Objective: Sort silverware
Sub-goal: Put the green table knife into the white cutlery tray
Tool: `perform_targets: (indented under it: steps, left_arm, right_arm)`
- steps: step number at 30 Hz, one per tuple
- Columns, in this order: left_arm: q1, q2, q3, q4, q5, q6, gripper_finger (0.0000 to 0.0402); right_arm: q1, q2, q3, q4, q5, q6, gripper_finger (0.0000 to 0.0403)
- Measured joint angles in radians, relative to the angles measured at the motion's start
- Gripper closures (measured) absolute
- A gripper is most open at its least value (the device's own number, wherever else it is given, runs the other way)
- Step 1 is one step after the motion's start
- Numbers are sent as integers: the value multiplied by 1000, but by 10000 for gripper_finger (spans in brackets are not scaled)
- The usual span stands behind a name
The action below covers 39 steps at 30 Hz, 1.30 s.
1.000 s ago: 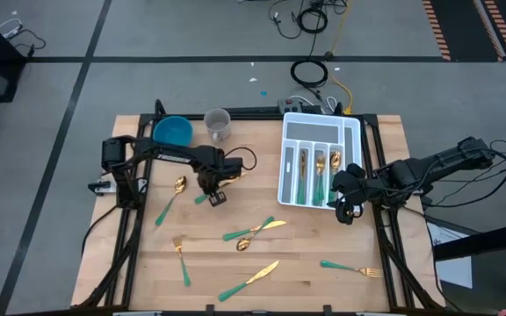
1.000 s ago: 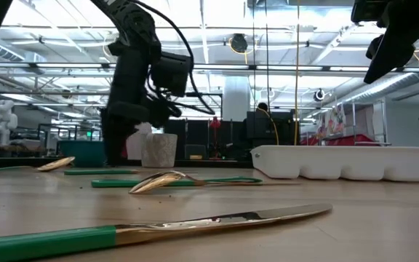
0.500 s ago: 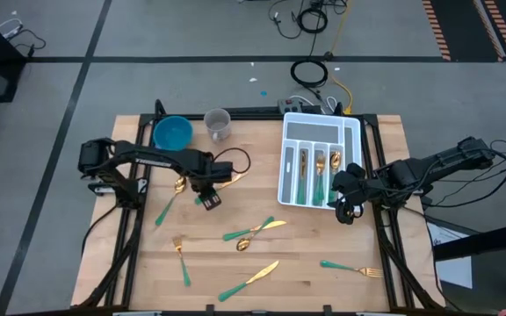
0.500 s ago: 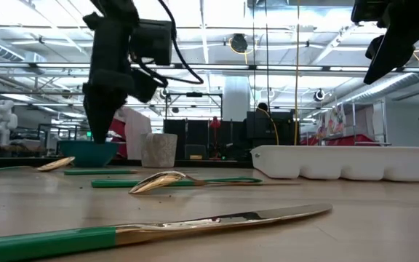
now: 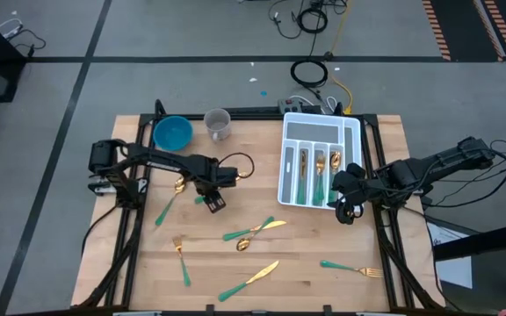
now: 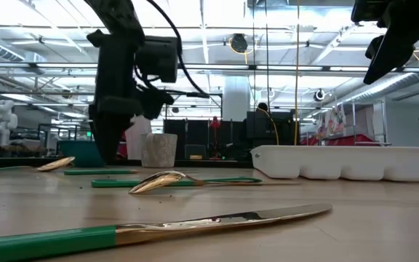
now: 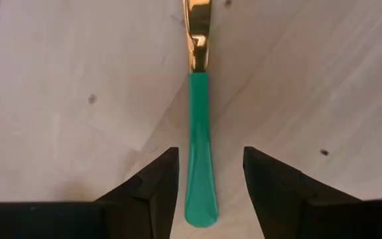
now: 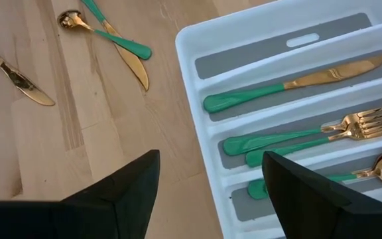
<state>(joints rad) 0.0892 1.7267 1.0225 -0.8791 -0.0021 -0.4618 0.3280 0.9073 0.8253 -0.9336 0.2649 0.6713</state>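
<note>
Right now I have the wooden table under both arms, with the white divided tray at its far right. That tray already holds a knife, forks and a spoon in separate slots. At the far left sit the blue bowl and a grey cup just beside it.

My left gripper is low over the left half of the table, fingers spread apart and straddling the teal handle of one utensil lying flat on the wood, not clamped on it. My right gripper hangs by the tray's near edge, fingers spread, holding nothing.

Loose silverware is scattered across the middle and near side: a spoon left of my left gripper, a fork, a knife, another fork near right.
</note>
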Motion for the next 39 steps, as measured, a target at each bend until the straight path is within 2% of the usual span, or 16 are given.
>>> perform_targets:
  steps: [4, 9, 20, 24, 32, 39]
  left_arm:
    - [0, 39, 0, -2, 0, 20, 226]
    - [0, 39, 0, -2, -40, 17, 226]
    - [7, 39, 0, -12, -54, -28, 226]
    - [7, 39, 0, -12, -71, -3, 226]
    - [6, 52, 1, 86, -43, 5, 226]
    - [8, 109, 11, 37, 2, 27, 226]
  right_arm:
    - [0, 0, 0, 0, -2, 9, 144]
    - [0, 0, 0, 0, -4, 15, 144]
    - [0, 0, 0, 0, -11, 42, 144]
    - [0, 0, 0, 0, -12, 55, 144]
    - [0, 0, 0, 0, -8, 105, 144]
    - [0, 0, 0, 2, -5, 147, 144]
